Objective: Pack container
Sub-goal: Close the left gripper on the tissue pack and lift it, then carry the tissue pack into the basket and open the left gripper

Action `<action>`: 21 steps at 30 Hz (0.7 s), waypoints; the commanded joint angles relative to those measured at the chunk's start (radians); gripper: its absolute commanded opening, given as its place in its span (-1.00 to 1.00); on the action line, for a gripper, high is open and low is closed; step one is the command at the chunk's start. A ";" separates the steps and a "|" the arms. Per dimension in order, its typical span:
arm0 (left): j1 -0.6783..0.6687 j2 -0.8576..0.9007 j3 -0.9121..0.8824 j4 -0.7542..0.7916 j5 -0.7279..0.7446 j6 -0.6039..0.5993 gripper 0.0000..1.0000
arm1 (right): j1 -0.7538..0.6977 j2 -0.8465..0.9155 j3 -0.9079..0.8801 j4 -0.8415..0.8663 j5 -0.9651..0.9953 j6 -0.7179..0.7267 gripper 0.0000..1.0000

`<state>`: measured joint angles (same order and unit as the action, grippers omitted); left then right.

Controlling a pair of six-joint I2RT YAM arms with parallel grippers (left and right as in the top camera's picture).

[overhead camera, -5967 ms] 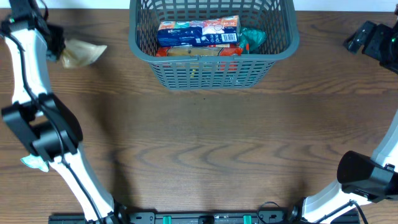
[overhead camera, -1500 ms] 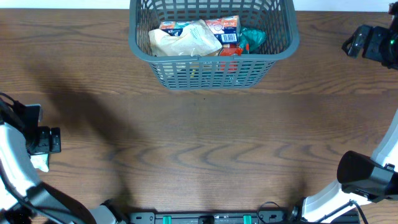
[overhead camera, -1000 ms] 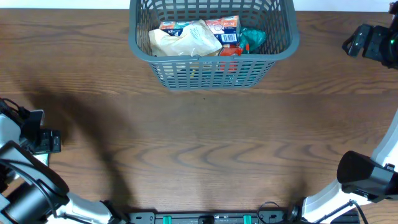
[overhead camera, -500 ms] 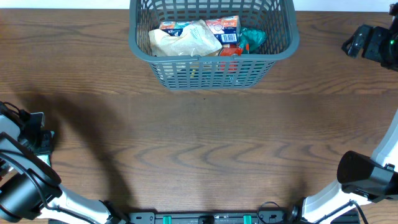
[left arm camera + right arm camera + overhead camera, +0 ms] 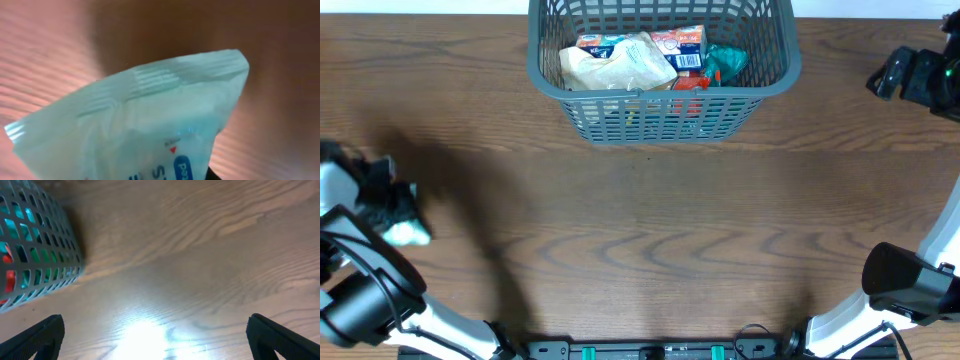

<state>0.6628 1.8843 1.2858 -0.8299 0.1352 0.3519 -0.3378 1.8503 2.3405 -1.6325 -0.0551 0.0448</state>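
Note:
The container point(image 5: 660, 85), a dark gray lattice basket, stands at the far middle of the table and holds a tan packet point(image 5: 620, 62), a blue and orange packet point(image 5: 685, 42) and a green packet point(image 5: 725, 60). My left gripper point(image 5: 395, 205) is at the table's left edge, shut on a pale teal snack packet point(image 5: 412, 233). That packet point(image 5: 140, 125) fills the left wrist view and hides the fingers. My right gripper point(image 5: 895, 72) is open and empty at the far right, its fingertips point(image 5: 50, 335) wide apart above bare wood. The basket's side point(image 5: 35, 255) shows at the left of its view.
Brown wooden table point(image 5: 660, 230). The arm bases stand at the near edge, left point(image 5: 360, 310) and right point(image 5: 910, 285).
My left gripper has closed on the pale teal packet at the left edge and moved it a little toward the far right. The right arm has barely moved.

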 commanded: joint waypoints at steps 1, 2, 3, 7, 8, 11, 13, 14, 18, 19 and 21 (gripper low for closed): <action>-0.102 -0.009 0.183 -0.114 0.059 -0.131 -0.89 | 0.012 0.009 -0.001 -0.007 -0.005 0.013 0.98; -0.140 -0.009 0.254 -0.174 0.059 -0.148 -0.89 | 0.012 0.009 -0.001 -0.008 -0.005 0.013 0.98; -0.180 -0.009 0.333 -0.234 0.060 -0.174 -0.88 | 0.012 0.009 -0.001 -0.007 -0.005 0.013 0.98; -0.339 -0.009 0.660 -0.410 0.060 -0.220 -0.89 | 0.012 0.009 -0.001 -0.012 -0.005 0.005 0.99; -0.391 -0.009 0.764 -0.445 0.060 -0.220 -0.89 | 0.012 0.009 -0.001 -0.017 -0.005 -0.002 0.97; -0.521 -0.009 0.993 -0.478 0.060 -0.219 -0.89 | 0.012 0.009 -0.001 -0.032 -0.005 -0.006 0.98; -0.610 -0.009 1.107 -0.466 0.060 -0.191 -0.89 | 0.012 0.009 -0.001 -0.037 -0.005 -0.010 0.98; -0.651 -0.009 1.147 -0.458 0.060 -0.161 -0.89 | 0.012 0.009 -0.001 -0.040 -0.005 -0.014 0.98; -0.843 -0.009 1.233 -0.409 0.059 0.113 -0.89 | 0.012 0.009 -0.001 -0.040 -0.005 -0.017 0.99; -0.881 -0.008 1.232 -0.390 0.059 0.180 -0.88 | 0.012 0.009 -0.001 -0.040 -0.005 -0.017 0.99; -0.957 0.004 1.225 -0.332 0.051 0.348 -0.89 | 0.012 0.009 -0.001 -0.042 -0.005 -0.017 0.99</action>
<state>-0.2241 1.8744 2.5061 -1.1950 0.1875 0.4202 -0.3378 1.8503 2.3405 -1.6699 -0.0555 0.0406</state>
